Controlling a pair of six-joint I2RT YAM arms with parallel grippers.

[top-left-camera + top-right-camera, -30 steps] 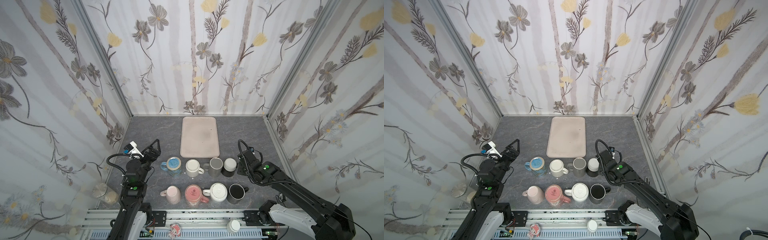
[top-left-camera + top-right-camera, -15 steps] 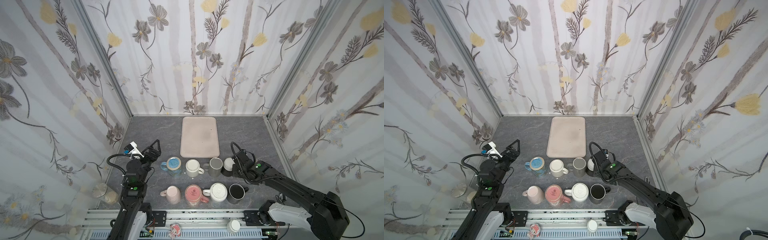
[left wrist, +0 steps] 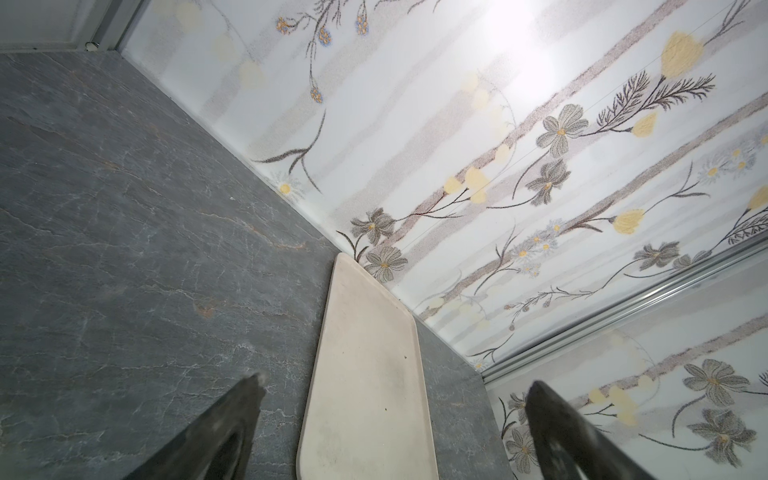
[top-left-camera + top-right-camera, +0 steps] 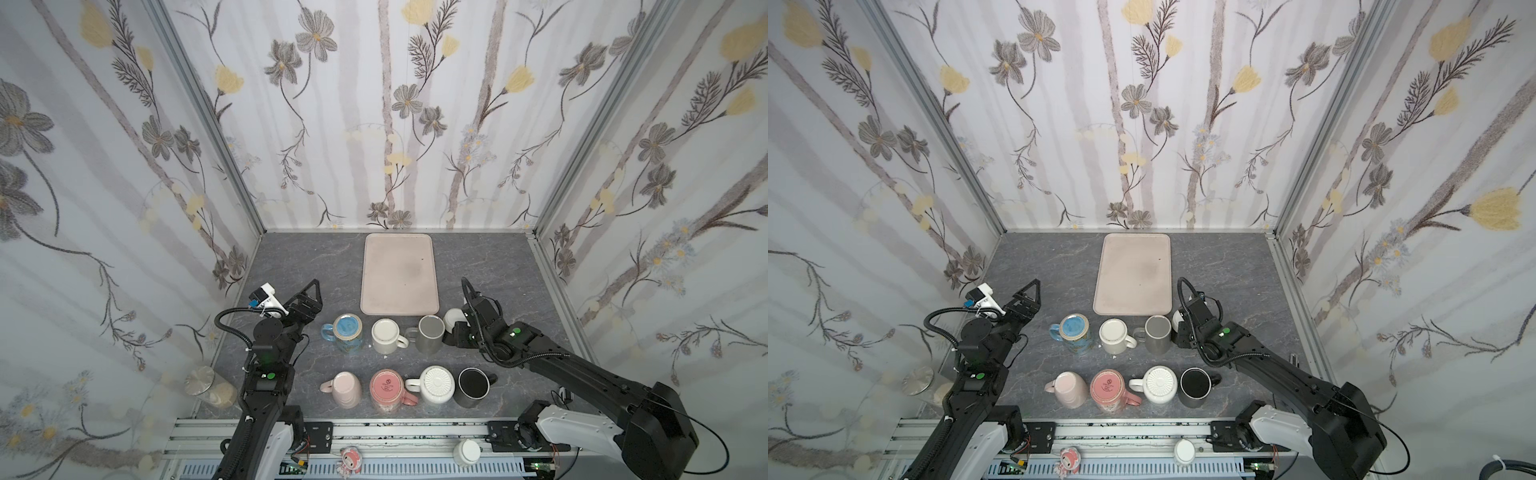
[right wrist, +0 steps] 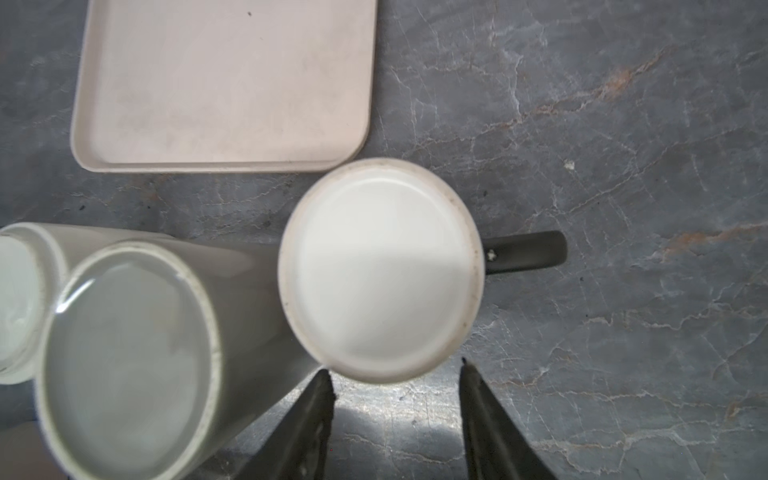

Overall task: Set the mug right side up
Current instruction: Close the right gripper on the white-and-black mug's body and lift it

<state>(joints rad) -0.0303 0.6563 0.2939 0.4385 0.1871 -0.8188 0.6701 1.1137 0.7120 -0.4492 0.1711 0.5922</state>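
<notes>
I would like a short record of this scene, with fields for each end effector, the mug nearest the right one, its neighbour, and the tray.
left end effector: open, holding nothing, left of the mugs
right end effector: open, holding nothing, at the black-handled mug
black-handled mug: upside down, white base up, right end of the back row
grey mug: base up, next to it
tray: behind the mugs, nothing on it
</notes>
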